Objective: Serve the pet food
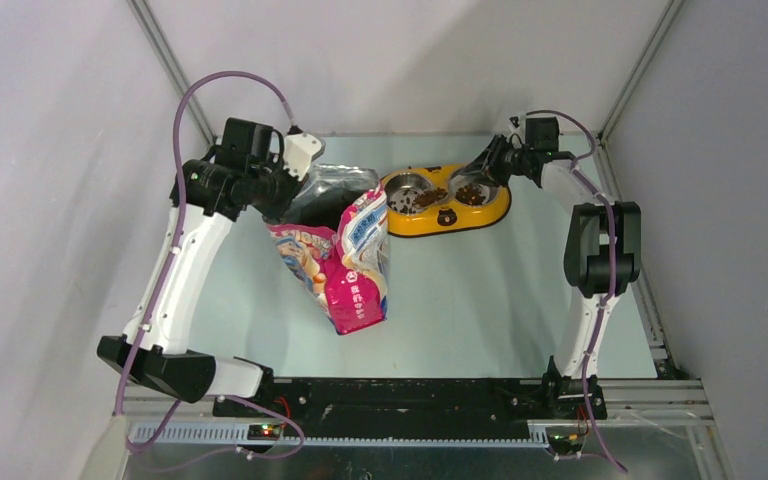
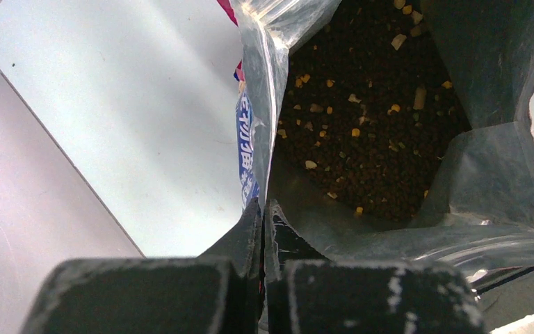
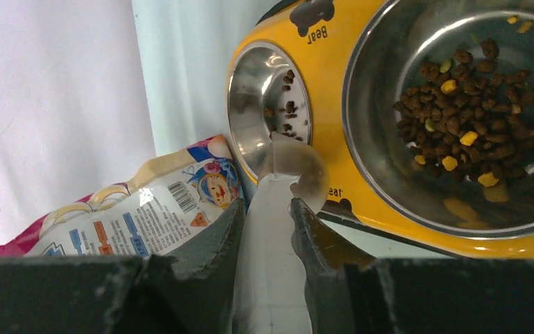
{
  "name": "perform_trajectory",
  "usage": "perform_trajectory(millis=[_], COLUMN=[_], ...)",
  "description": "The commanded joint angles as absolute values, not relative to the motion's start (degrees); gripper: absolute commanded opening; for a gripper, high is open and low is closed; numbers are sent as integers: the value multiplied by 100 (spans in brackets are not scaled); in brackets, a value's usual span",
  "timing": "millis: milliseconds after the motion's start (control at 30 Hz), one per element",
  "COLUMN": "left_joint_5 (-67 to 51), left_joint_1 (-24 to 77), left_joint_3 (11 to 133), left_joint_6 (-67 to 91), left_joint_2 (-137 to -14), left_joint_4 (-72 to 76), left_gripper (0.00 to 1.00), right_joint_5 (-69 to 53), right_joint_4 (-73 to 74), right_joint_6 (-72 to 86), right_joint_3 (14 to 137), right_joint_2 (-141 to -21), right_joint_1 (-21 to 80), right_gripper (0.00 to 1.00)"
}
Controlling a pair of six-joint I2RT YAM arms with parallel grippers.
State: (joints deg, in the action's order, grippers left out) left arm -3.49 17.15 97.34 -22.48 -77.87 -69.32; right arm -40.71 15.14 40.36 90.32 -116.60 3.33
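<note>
Pet food (image 3: 459, 132) lies in the bowl (image 3: 334, 104) beside the outstretched right pincer (image 3: 268, 209).

Small dark-brown dry kibble pellets (image 2: 361, 139), some yellow and tan pieces mixed in. Bulk loose inside open glossy pink-and-blue bag (image 1: 350, 270); smaller portions in both steel cups (image 3: 250, 104) of yellow double bowl (image 1: 480, 218).

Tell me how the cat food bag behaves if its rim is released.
Probably floppy: the bag creases at its thin rim where the left gripper pinches it, so the mouth may sag shut. The kibble weighs its bottom, so it likely won't slide easily.
</note>
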Motion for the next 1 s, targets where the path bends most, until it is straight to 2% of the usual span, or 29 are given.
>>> perform_trajectory(millis=[0, 333, 633, 733, 967], left_joint_5=[-584, -1022, -1525, -1635, -1560], left_joint_1=[1732, 1732, 1732, 1731, 1727], left_joint_3=[9795, 9938, 9947, 9911, 9367], left_joint_6=[-2163, -2043, -1766, -1676, -1353], left_joint_2=[-7568, -7594, -7486, -7461, -7324], left_joint_4=[-6990, -6948, -6730, -6624, -6224], left_gripper=[0, 0, 0, 0, 0], right_joint_5=[-3457, -1607, -256, -149, -1313], right_joint_4=[1894, 2626, 2578, 2537, 3131], right_joint_6=[3296, 1732, -40, -518, -304], right_joint_3=[9445, 10165, 10145, 10112, 10079], right_joint_2=[-11613, -11311, -10769, -10451, -9815], right_joint_1=[485, 1154, 2101, 2225, 1587], right_gripper=[0, 0, 0, 0, 0])
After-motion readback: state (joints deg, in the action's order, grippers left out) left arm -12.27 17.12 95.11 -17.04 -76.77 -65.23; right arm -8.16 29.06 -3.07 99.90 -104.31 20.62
